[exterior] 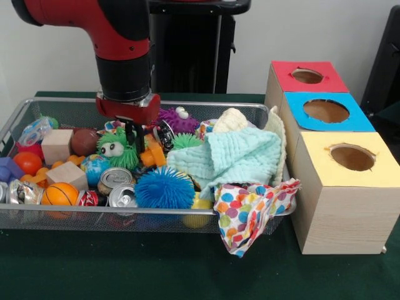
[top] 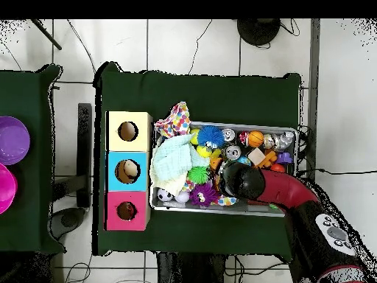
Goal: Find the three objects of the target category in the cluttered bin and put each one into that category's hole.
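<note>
The wire mesh bin [exterior: 37,215] stands on the green table and is full of toys, cans and cloths; it also shows in the overhead view [top: 221,208]. My gripper [exterior: 134,136] reaches down into the bin's middle, between a green furry toy with eyes [exterior: 117,149] and an orange toy [exterior: 152,154]. Whether it holds anything does not show. In the overhead view the arm's wrist [top: 244,181] hides it. The red-surrounded hole [exterior: 307,75] is in the far box of the row right of the bin; it also shows in the overhead view [top: 127,211].
Boxes with a blue-surrounded hole [exterior: 325,110] and a yellow-surrounded hole [exterior: 352,157] stand nearer. In the bin lie a blue spiky ball [exterior: 164,187], two cans [exterior: 115,178], wooden cubes [exterior: 57,145], and a mint cloth [exterior: 234,159]. A polka-dot cloth [exterior: 250,209] hangs over the rim.
</note>
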Tool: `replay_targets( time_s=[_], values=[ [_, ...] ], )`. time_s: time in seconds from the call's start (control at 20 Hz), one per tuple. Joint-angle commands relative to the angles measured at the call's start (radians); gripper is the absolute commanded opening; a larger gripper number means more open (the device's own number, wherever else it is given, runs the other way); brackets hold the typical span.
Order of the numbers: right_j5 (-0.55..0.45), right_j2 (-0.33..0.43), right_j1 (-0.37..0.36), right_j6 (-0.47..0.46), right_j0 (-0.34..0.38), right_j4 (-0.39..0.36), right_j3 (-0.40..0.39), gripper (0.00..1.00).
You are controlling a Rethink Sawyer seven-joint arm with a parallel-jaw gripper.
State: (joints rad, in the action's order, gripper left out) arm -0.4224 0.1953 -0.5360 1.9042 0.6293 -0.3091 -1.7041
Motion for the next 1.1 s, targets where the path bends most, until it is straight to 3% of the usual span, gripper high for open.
replay_targets(
  time_s=[0.05,1.1],
  values=[
    [-0.010,0.159,0.031,0.129,-0.060,0.117,-0.029,0.00],
    [-0.015,0.115,0.008,0.138,-0.119,0.235,-0.066,0.00]
  ],
)
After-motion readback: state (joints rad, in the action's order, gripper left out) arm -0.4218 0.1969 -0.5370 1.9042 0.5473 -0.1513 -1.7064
